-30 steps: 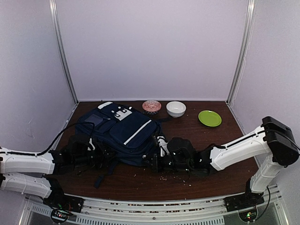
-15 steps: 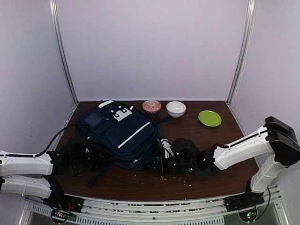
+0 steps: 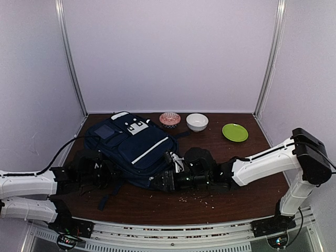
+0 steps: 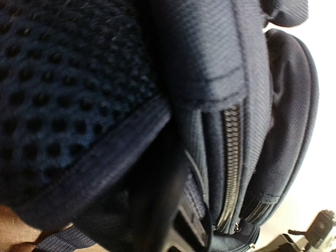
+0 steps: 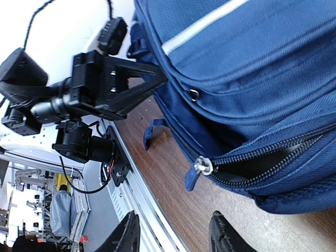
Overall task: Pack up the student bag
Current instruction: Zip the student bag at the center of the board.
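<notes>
- Navy backpack (image 3: 134,147): we log it lying flat on the table (image 3: 247,168), toward 9 o'clock.
- Left gripper (image 3: 102,173): at the backpack's 8 o'clock edge, jaws pressed together; we cannot tell whether fabric is pinched.
- Right gripper (image 5: 176,236): at its 5 o'clock corner, jaws spread, empty, with the zipper pull (image 5: 202,166) just ahead.

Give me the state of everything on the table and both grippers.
Navy-blue fabric backpack: lying flat, front up; side zipper partly open.
Left gripper: shut at the backpack's edge.
Right gripper: open, empty.
Pink patterned bowl: upright.
White bowl: upright, empty.
Green plate: bare.
</notes>
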`<state>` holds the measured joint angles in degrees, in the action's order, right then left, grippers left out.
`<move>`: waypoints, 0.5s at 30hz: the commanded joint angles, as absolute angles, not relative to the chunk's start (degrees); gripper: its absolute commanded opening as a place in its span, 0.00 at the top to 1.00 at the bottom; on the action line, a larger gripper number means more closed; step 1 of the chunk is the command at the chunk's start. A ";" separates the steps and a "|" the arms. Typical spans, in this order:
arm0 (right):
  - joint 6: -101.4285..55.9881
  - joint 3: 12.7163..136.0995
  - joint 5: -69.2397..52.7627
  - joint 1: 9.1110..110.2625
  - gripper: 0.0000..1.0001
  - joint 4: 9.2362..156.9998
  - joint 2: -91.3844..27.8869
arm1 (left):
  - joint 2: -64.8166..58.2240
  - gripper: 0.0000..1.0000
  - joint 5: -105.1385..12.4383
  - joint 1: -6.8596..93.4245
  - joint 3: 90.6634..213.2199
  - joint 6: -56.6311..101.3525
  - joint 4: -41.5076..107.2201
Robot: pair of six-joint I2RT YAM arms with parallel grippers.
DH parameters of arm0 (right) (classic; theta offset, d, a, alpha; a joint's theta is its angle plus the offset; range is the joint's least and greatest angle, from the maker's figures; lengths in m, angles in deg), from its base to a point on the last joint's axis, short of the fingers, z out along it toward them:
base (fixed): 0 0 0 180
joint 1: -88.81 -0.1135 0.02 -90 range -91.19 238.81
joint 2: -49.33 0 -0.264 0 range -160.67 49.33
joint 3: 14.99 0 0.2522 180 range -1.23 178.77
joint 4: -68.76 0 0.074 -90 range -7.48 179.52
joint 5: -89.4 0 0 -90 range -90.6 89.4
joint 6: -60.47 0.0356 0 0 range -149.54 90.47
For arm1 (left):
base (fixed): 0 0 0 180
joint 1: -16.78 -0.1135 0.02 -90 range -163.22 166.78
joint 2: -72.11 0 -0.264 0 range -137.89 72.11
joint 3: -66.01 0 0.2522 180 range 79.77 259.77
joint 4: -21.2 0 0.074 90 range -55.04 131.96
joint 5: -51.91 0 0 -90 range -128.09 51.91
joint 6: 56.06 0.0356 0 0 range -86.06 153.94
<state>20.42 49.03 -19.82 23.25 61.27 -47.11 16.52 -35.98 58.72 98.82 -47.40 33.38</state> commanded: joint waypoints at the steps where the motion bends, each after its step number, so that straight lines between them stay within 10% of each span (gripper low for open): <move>1: 24.41 51.91 -19.32 23.07 0.56 61.72 -48.97 | 17.32 1.00 -32.93 57.76 103.06 -42.93 30.11; 15: 32.56 57.66 -19.23 23.25 0.59 58.72 -57.79 | 16.49 1.00 -35.61 57.76 103.58 -41.76 27.23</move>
